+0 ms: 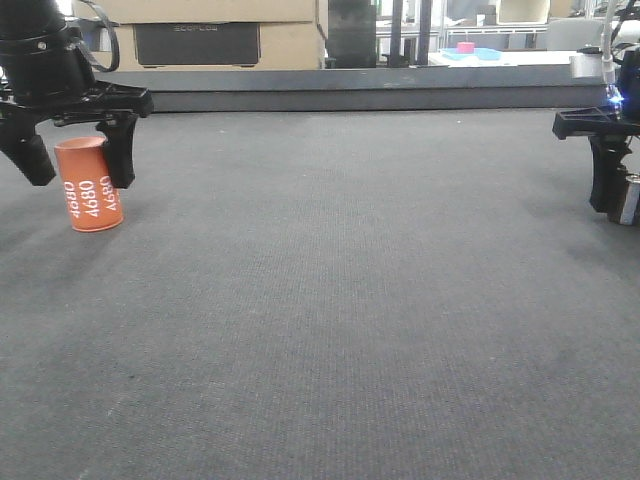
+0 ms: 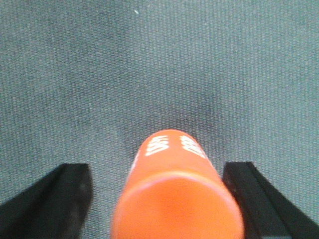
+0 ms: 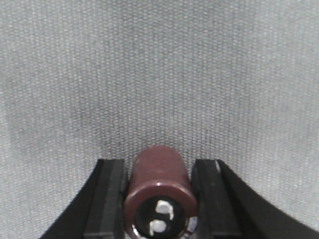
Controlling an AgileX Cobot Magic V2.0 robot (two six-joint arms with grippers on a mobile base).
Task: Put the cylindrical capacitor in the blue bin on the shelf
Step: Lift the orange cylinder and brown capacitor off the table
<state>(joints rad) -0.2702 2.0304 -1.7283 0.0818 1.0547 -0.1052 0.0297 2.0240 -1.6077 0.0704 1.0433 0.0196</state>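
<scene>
The cylindrical capacitor (image 3: 159, 186), dark brown in the right wrist view with a black top and two silver terminals, stands on the grey mat (image 1: 330, 300). My right gripper (image 3: 159, 162) is shut on it, both black pads against its sides. In the front view the capacitor (image 1: 629, 198) shows at the far right edge beside one finger (image 1: 603, 180). My left gripper (image 1: 80, 180) is open, straddling the slightly tilted orange can (image 1: 88, 185) printed "4680". The can (image 2: 177, 199) sits between the spread fingers. I cannot make out the shelf or its blue bin in any view.
A dark raised ledge (image 1: 350, 95) bounds the mat at the back. Behind it stand cardboard boxes (image 1: 200, 35) and, further off, a light blue item with something pink on it (image 1: 468, 50).
</scene>
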